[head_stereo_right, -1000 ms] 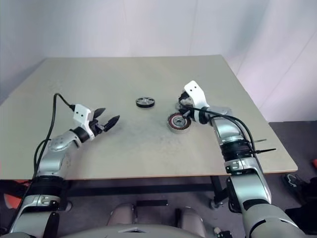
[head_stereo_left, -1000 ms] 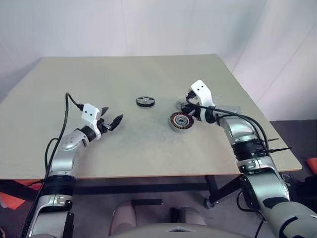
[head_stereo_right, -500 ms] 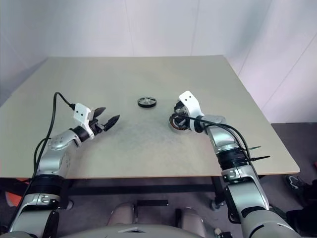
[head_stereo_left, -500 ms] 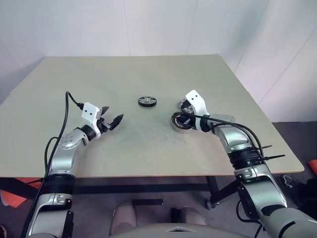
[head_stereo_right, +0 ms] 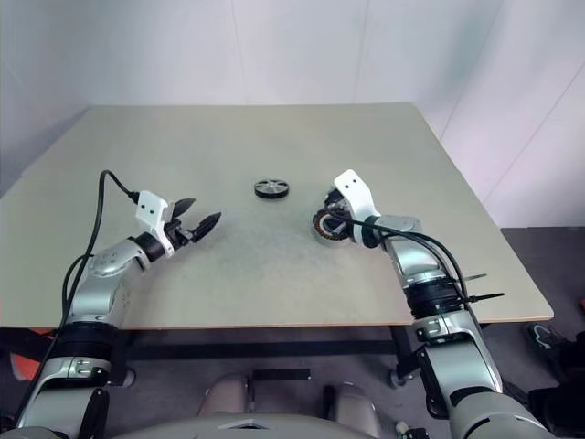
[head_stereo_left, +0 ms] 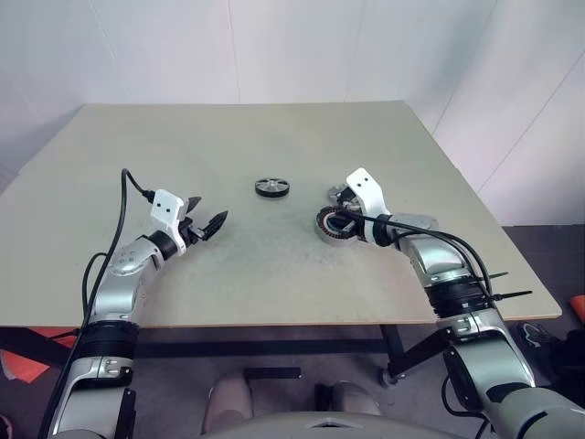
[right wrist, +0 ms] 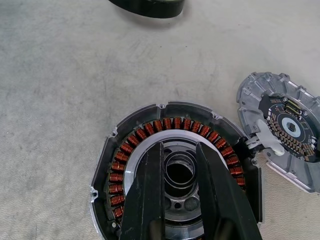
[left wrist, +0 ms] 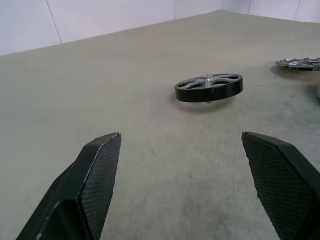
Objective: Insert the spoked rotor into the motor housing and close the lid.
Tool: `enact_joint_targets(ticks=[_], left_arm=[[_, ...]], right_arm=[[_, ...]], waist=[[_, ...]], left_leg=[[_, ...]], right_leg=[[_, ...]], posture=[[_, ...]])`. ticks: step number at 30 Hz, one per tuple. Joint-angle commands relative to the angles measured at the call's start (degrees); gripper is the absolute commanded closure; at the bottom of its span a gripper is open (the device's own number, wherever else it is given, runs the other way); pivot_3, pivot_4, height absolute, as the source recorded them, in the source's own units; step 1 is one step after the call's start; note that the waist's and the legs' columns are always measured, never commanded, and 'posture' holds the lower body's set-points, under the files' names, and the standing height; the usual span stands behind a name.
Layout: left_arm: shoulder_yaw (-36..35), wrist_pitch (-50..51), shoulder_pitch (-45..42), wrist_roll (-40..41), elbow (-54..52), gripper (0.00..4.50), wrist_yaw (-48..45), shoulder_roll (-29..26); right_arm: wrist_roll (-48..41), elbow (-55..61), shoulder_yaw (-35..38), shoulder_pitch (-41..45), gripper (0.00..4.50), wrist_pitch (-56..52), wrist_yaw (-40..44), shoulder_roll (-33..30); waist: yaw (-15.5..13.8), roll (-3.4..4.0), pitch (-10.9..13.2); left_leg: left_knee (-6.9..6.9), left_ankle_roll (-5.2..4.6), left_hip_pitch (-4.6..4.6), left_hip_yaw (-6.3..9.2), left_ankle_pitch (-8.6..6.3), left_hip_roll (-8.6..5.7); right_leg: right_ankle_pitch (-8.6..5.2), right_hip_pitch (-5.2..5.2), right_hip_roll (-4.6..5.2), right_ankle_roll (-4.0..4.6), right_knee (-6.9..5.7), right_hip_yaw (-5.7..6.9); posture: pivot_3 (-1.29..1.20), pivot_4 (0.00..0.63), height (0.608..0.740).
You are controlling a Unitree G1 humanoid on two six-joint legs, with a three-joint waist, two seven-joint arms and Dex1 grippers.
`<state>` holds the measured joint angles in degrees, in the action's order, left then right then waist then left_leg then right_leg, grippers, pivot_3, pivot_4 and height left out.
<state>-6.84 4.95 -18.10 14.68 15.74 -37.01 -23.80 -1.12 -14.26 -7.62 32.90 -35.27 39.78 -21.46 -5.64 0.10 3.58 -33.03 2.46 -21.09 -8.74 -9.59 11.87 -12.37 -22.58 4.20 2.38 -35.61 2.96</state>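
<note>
The motor housing, a dark shell with copper windings around a silvery centre, lies on the table right of the middle. My right gripper reaches down into it. Its narrow jaws are slightly apart over the housing's central hub ring. Just beyond the housing lies the lid, a grey disc with a dark middle, also visible from the head camera. The spoked rotor, black-rimmed, sits alone at mid-table. My left gripper hovers wide open and level, aimed at the rotor from a short way off.
The tan table has open surface between the two arms and behind the rotor. Its right edge runs close behind my right forearm. A black cable loops over my left arm.
My right hand has come down a little and drawn back over the housing. The housing, rotor, lid and left arm stay where they were. The head camera shifted slightly.
</note>
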Motion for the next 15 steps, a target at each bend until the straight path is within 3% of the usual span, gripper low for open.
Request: enact_joint_targets(ticks=[1,2,3,12,15], left_arm=[[-0.83,-0.85,-1.4,-0.02,-0.85,0.44,-0.03,-1.01],[-0.84,-0.85,-1.43,-0.04,-0.84,0.44,-0.03,-1.05],[-0.85,-0.84,-1.47,-0.04,-0.82,0.44,-0.04,-1.09],[-0.73,-0.8,-1.81,-0.04,-0.43,0.44,-0.03,-1.15],[-0.73,-0.79,-1.88,-0.01,-0.3,0.44,0.09,-0.97]], right_arm=[[0.07,1.12,-0.6,-0.56,3.92,-0.07,0.14,-1.24],[-0.03,1.12,-0.69,-0.58,3.92,-0.15,0.21,-1.3],[0.01,1.13,-0.92,-0.63,3.19,-0.07,0.31,-1.43],[-1.44,6.09,-0.03,-0.89,0.15,0.35,0.05,-1.16],[-2.54,7.19,0.84,-0.56,0.04,-0.9,-0.14,-0.77]], waist=[[-0.02,0.0,0.0],[-0.01,0.0,0.0],[-0.01,0.0,0.0],[0.31,-0.01,0.0],[0.16,0.0,0.0]], left_leg=[[0.0,0.0,0.01,0.0,0.0,0.0],[0.0,0.0,0.01,0.0,0.0,0.0],[0.0,0.0,0.03,0.0,0.0,0.0],[0.0,0.0,0.1,0.0,0.0,0.0],[0.01,0.0,0.0,0.0,0.0,0.0]], right_leg=[[0.0,0.01,0.0,0.0,0.0,0.0],[0.0,0.02,0.0,0.0,0.0,0.0],[0.0,0.04,0.0,0.0,0.01,0.0],[-0.01,0.06,-0.02,-0.02,0.01,0.0],[0.0,-0.04,-0.03,0.0,0.0,0.0]], posture=[[0.0,0.0,0.74],[0.0,0.0,0.74],[0.0,0.0,0.74],[0.0,0.0,0.74],[0.0,0.0,0.74]])
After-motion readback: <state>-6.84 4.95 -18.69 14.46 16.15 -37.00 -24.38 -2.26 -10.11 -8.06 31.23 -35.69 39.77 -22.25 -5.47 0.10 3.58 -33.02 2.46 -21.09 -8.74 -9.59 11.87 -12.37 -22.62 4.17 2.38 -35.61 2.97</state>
